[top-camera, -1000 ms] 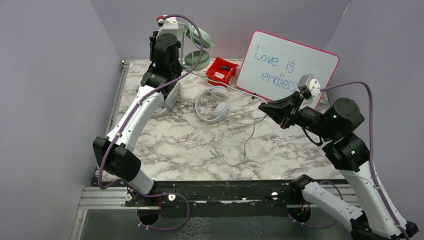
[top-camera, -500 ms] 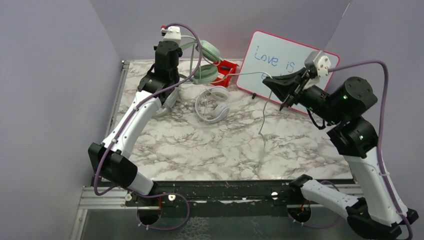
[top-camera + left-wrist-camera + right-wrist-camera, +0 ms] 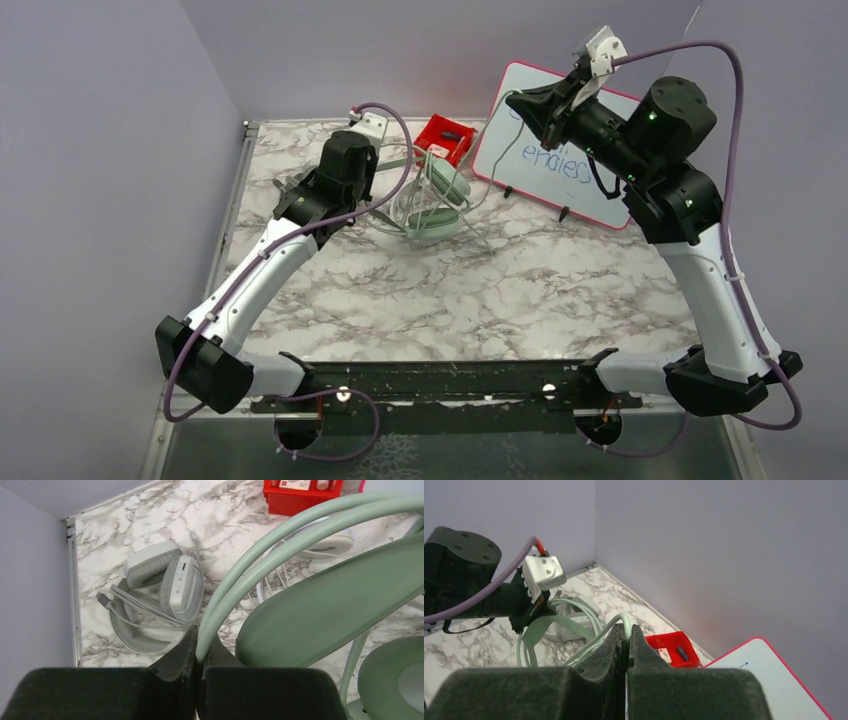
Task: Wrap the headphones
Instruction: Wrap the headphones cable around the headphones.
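Soft, even light fills all three views, with no hard glare. In the overhead view the white-and-grey marbled counter is bright and sharp, with only faint, soft-edged shadows beneath the arms; the strip along the bottom of the frame is dim. At the bottom centre of each wrist view the black padded left gripper and right gripper are blurred, and the pale mint headphones look slightly soft close to the lens. The background is crisper.

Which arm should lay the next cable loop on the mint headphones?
Right, probably. The right gripper is shut on the cable, raised and free to swing; the left gripper is shut on the headband, anchoring the mint headphones.
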You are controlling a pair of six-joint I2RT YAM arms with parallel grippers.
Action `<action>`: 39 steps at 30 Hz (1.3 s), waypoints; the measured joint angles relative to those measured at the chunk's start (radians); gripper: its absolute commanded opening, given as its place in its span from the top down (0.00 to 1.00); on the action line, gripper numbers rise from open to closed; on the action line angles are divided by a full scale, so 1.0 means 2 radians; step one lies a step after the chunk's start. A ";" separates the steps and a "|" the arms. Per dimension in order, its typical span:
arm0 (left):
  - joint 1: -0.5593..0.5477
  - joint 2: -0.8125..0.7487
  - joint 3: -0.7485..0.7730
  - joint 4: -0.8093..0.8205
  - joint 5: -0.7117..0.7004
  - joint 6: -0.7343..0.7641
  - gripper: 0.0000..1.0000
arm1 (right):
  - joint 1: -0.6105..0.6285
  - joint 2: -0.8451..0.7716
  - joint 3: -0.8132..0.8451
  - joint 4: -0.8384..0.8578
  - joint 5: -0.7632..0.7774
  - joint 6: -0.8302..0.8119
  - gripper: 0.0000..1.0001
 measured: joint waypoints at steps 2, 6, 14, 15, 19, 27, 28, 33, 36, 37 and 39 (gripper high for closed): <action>-0.006 -0.003 -0.010 -0.003 0.006 -0.007 1.00 | 0.000 0.002 0.008 -0.001 -0.006 0.002 1.00; -0.023 -0.004 -0.019 -0.005 0.013 -0.023 1.00 | 0.001 0.012 0.036 -0.003 -0.032 0.004 0.99; -0.065 -0.011 -0.024 -0.002 0.046 -0.022 1.00 | 0.003 0.056 0.075 -0.005 -0.055 -0.009 0.99; -0.065 -0.017 -0.030 -0.002 0.050 -0.020 1.00 | 0.003 0.062 0.077 -0.005 -0.054 -0.011 0.99; -0.064 -0.051 -0.052 -0.003 0.066 -0.011 1.00 | 0.003 0.089 0.081 -0.008 -0.048 -0.014 0.99; -0.064 -0.136 -0.078 0.003 0.119 0.003 1.00 | 0.002 0.110 0.082 -0.008 -0.042 -0.012 0.99; -0.064 -0.143 -0.079 0.005 0.126 0.005 1.00 | 0.002 0.111 0.082 -0.008 -0.042 -0.010 0.99; -0.064 -0.174 -0.086 0.019 0.160 0.010 1.00 | 0.001 0.115 0.082 -0.008 -0.043 -0.005 0.99; -0.064 -0.189 -0.086 0.030 0.182 0.009 1.00 | -0.004 0.115 0.080 -0.008 -0.046 0.000 0.99; -0.064 -0.194 -0.086 0.034 0.190 0.007 1.00 | -0.005 0.115 0.078 -0.008 -0.049 0.001 0.99; -0.064 -0.201 -0.083 0.041 0.208 -0.002 1.00 | -0.007 0.115 0.071 -0.008 -0.059 0.005 0.99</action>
